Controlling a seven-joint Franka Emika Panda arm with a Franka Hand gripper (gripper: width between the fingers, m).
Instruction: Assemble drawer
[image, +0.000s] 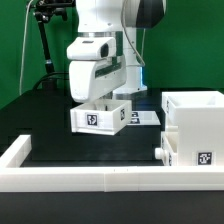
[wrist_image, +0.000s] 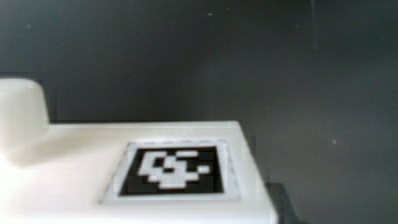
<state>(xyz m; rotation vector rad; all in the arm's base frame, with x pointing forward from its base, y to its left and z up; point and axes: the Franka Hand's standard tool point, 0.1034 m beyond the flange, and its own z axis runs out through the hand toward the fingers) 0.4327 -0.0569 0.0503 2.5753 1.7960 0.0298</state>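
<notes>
Gripper (image: 97, 98) sat at the centre of the exterior frame, hanging from the white arm (image: 100, 30) that filled the upper middle. It was down over a small open-top box (image: 102, 113), its fingers reaching the box's top rim, pinching a wall. The box appeared to be just above the black table (image: 60, 140), with one tag (image: 93, 119) on its front face and another on its side.

Housing (image: 196, 128) stood at the right edge of the frame, well apart from the box, with a knob (image: 161, 152) on its lower left face and a tag (image: 206, 157) at its lower right. A marker board (image: 146, 117) lay flat between box and housing, further back. A low white wall (image: 90, 180) ran across the bottom of the frame.

In the wrist picture a blurred white surface (wrist_image: 80, 150) filled the lower left, bearing a tag (wrist_image: 173, 170), with a pale rounded shape (wrist_image: 22, 115) at the left edge and dark table behind.
</notes>
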